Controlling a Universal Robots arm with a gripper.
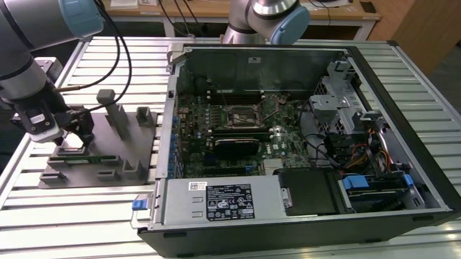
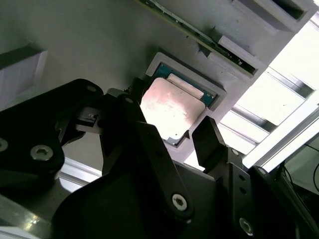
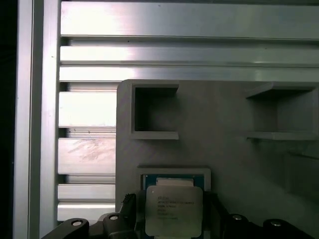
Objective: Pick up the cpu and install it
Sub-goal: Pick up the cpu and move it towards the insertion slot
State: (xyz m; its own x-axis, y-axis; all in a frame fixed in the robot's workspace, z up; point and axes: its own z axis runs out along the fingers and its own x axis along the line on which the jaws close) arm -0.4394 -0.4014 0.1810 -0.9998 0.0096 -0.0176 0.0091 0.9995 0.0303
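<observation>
The cpu point(image 2: 172, 107), a small square chip with a silvery top and green border, lies flat in a raised pocket of the grey tray point(image 1: 108, 137) at the exterior view's left. My gripper point(image 1: 72, 141) hangs straight over that pocket. In both wrist views its black fingers point(image 2: 207, 137) stand one on each side of the cpu point(image 3: 173, 209), close to its edges, open. The gripper point(image 2: 172, 117) holds nothing. The black-framed socket point(image 1: 240, 114) sits in the middle of the motherboard inside the open computer case point(image 1: 403, 135).
A thin green memory stick point(image 1: 90, 159) lies in a slot of the tray beside my gripper. Grey posts point(image 1: 115, 113) rise from the tray. A second arm point(image 1: 270, 16) stands behind the case. The slatted aluminium table point(image 1: 65, 216) runs under everything.
</observation>
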